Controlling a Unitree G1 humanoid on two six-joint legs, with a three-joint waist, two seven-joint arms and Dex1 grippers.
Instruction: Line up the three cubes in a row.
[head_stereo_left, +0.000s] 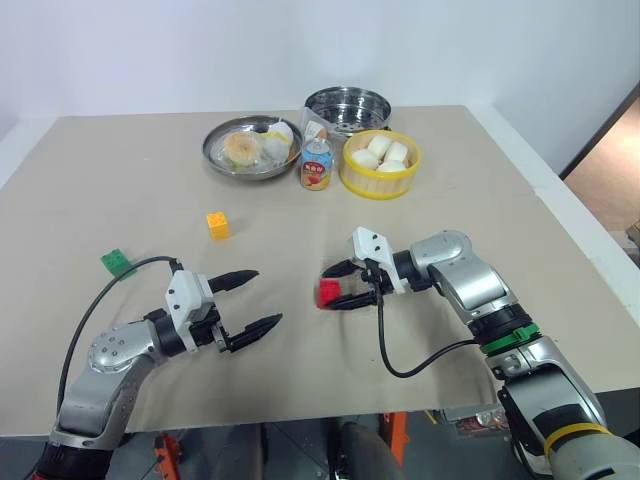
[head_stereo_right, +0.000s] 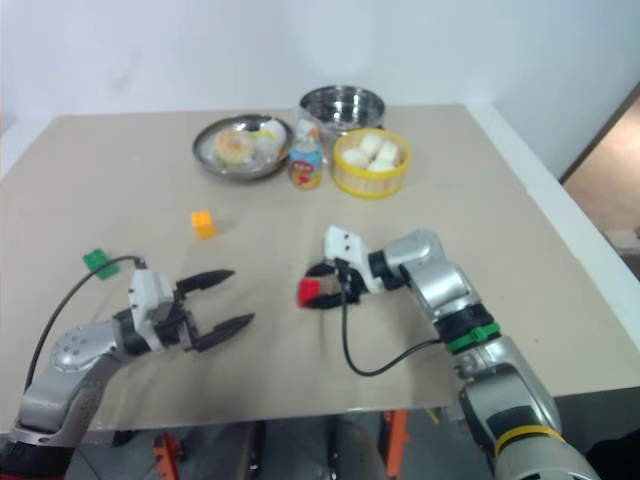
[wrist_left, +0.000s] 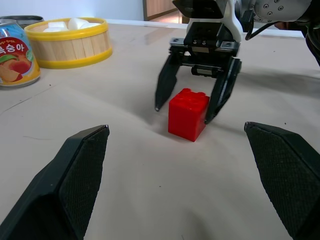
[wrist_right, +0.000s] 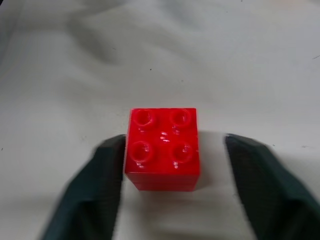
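So progress check: the row isn't there yet, not by a long shot. The small red plastic building-block cube with the studded top (head_stereo_left: 328, 292) sits flat on the beige tabletop (head_stereo_left: 450, 180), roughly in the middle near the front, and the right gripper (head_stereo_left: 345, 285) is right around it with its two black fingers spread. In the right wrist view one finger looks to be touching the block's side and the other stands clear, so I'd say the jaws are open and not gripping; the cube rests on its own. My read is that red has just been set where the row is meant to be, or is about to be picked up. Can't tell which. The yellow-orange studded cube (head_stereo_left: 217, 224) is off by itself further back and to the robot's left, and the green studded cube (head_stereo_left: 117, 262) is way out near the left side, well apart from both. No two blocks are near each other, so at best one of three is placed. The left gripper (head_stereo_left: 252, 299) hovers over bare table between green and red, jaws wide open, holding nothing. The steel plate of buns (head_stereo_left: 222, 145), the printed can (head_stereo_left: 316, 165), the yellow steamer basket (head_stereo_left: 378, 183) and the steel pot (head_stereo_left: 347, 103) at the back look like bystanders. Still left, I'd guess: bring yellow-orange and green over beside red.
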